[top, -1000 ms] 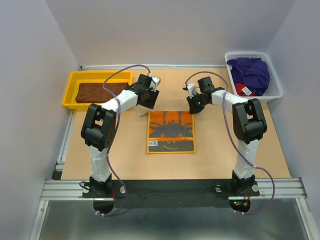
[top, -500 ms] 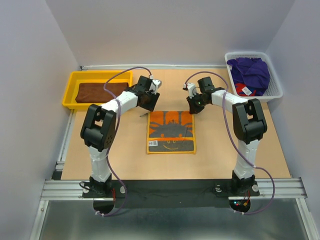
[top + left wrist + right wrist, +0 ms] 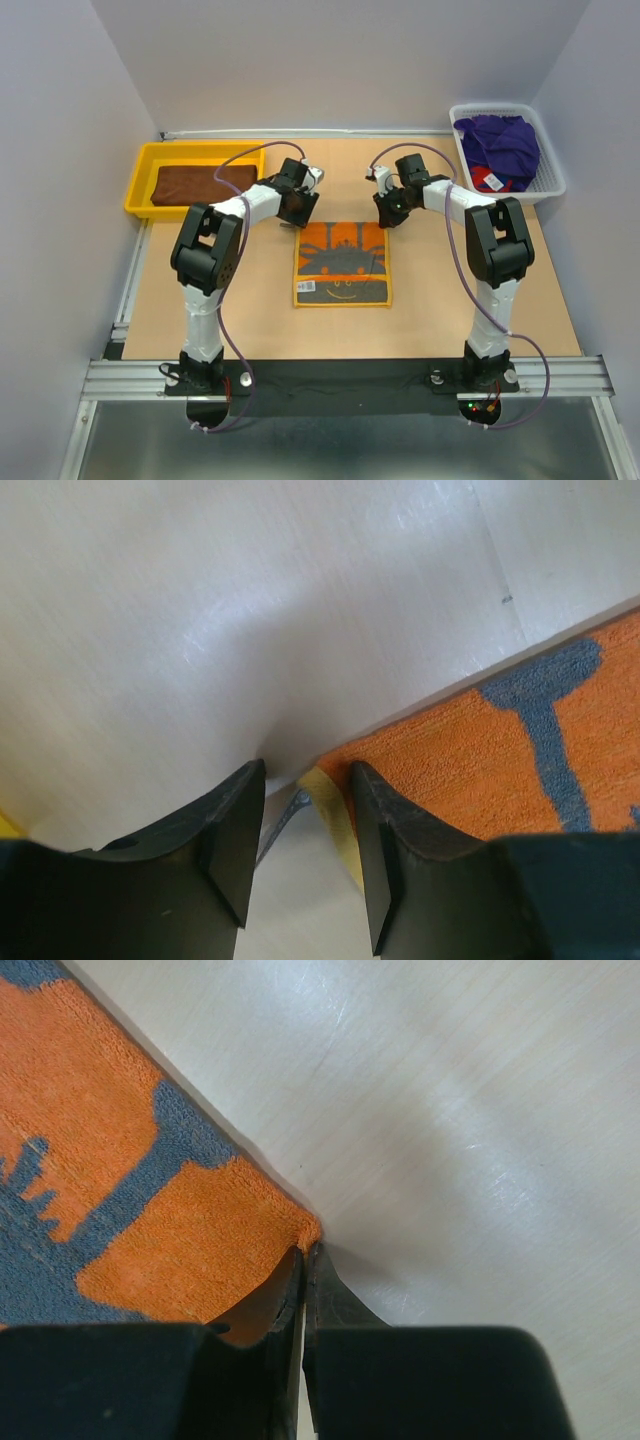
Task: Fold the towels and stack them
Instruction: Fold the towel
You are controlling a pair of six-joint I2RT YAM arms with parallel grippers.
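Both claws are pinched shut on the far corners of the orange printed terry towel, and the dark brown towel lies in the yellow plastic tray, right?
No. The left wrist view shows the left claw open, its jaws straddling a corner of the orange printed terry towel. The right claw is pinched shut on its corner, and the dark brown towel lies in the yellow plastic tray.

We log the orange towel (image 3: 343, 263) spread flat on the table (image 3: 250, 300), dark print up, yellow border around the edge; its far right corner curls up. The brown towel (image 3: 200, 183) lies folded in the yellow tray (image 3: 138, 180). The purple towel (image 3: 500, 143) sits crumpled in the white basket (image 3: 556, 180), over a red towel (image 3: 487, 180).
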